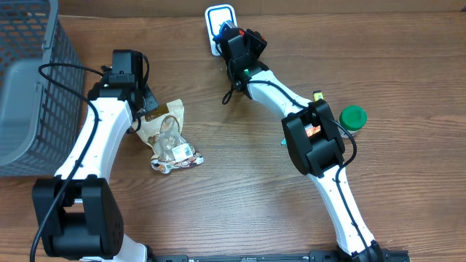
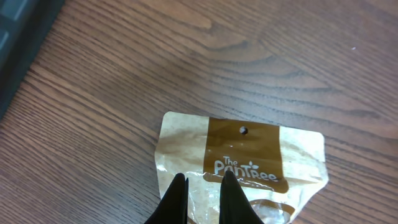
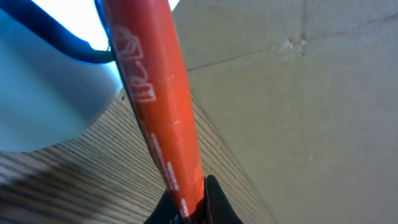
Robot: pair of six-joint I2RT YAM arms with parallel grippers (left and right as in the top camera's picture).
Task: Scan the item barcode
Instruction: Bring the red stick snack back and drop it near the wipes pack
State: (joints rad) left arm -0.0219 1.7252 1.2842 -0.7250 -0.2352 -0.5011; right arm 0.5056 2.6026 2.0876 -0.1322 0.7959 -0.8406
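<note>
Both pairs of jaws are closed: the right gripper (image 3: 189, 199) clamps a thin red item with white print beside the white-and-blue cradle (image 1: 218, 17) at the far side of the table (image 1: 240, 182). The left gripper (image 2: 204, 180) is shut with its tips over the top edge of the pouch (image 2: 249, 143), though I cannot tell whether they touch it. The pouch lies flat on the table just beside the left arm, well apart from the red item.
</note>
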